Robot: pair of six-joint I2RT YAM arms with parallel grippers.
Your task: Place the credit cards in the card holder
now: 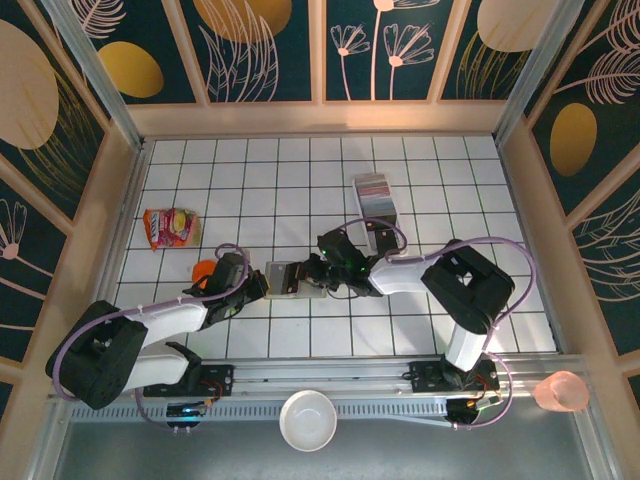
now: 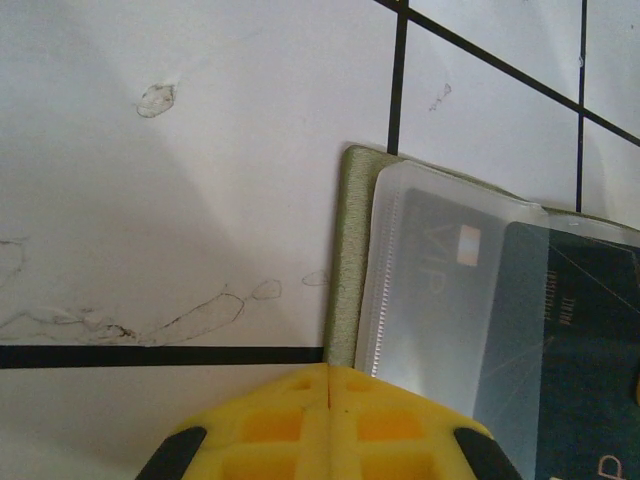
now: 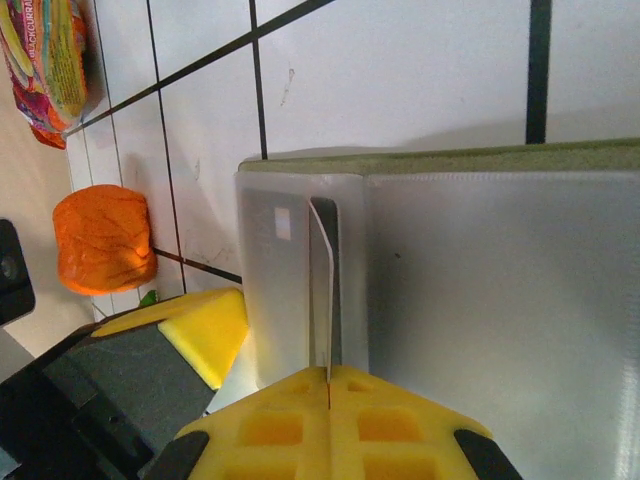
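The olive-green card holder lies open on the tiles between my two grippers, its clear inner sleeves up. My right gripper is shut on one credit card, held edge-on over the holder's sleeve by its olive rim. My left gripper is shut, its tips resting at the holder's olive edge. A dark card shows through a clear sleeve. The remaining credit cards stand as a striped row in the long clear tray.
An orange lump lies just left of the left gripper. A snack packet sits further left. A white bowl and a pink cup stand beyond the near rail. Wooden walls ring the tiled floor.
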